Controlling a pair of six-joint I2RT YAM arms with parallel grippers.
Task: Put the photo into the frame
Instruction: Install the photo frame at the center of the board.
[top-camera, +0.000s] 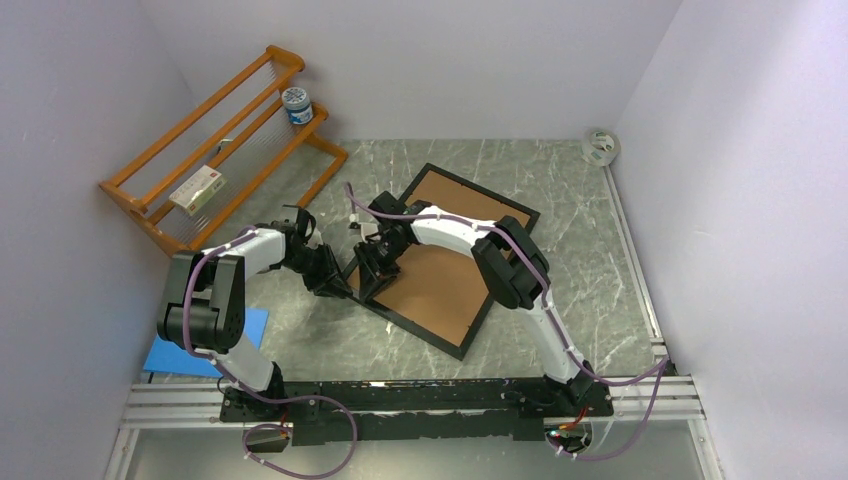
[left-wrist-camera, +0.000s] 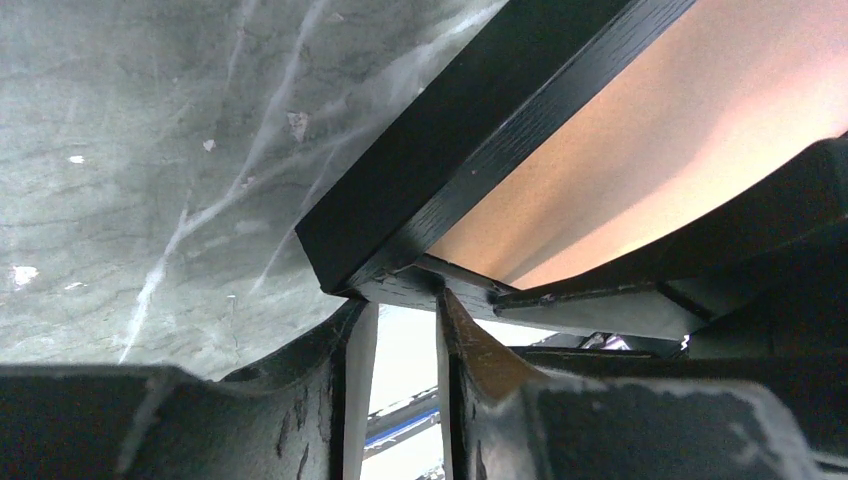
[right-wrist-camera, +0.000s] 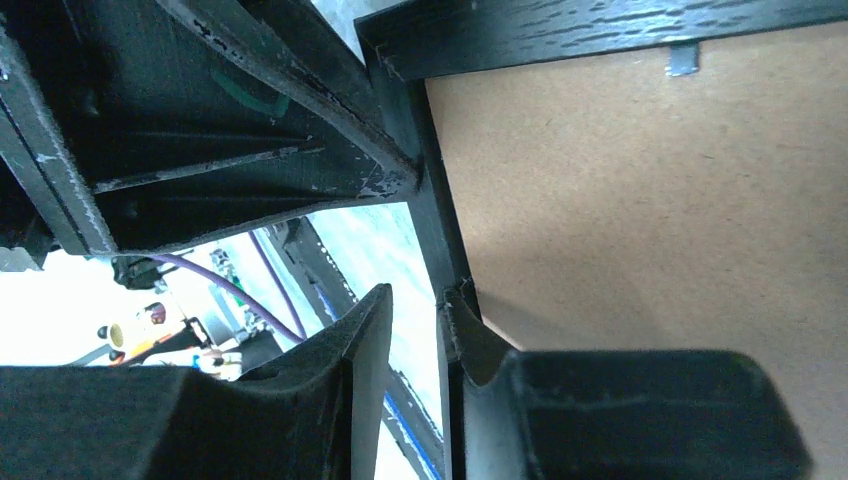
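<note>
The black frame (top-camera: 485, 190) lies tilted on the marble table with the brown backing board (top-camera: 440, 280) showing inside it. The sunflower photo is not in view. Both grippers meet at the frame's near-left corner. My left gripper (top-camera: 335, 283) stands narrowly open in the left wrist view (left-wrist-camera: 400, 300), its tips against the underside of the frame corner (left-wrist-camera: 440, 170), which looks slightly raised. My right gripper (top-camera: 372, 275) is also narrowly open (right-wrist-camera: 415, 295), with one finger (right-wrist-camera: 460, 330) against the frame's rail (right-wrist-camera: 440, 230) beside the board (right-wrist-camera: 650, 250). Nothing sits between either pair of fingers.
An orange wooden rack (top-camera: 215, 150) stands at the back left with a small jar (top-camera: 297, 104) and a box (top-camera: 197, 188) on it. A blue sheet (top-camera: 170, 357) lies near the left arm's base. A tape roll (top-camera: 600, 147) sits in the back right corner. Walls close in on three sides.
</note>
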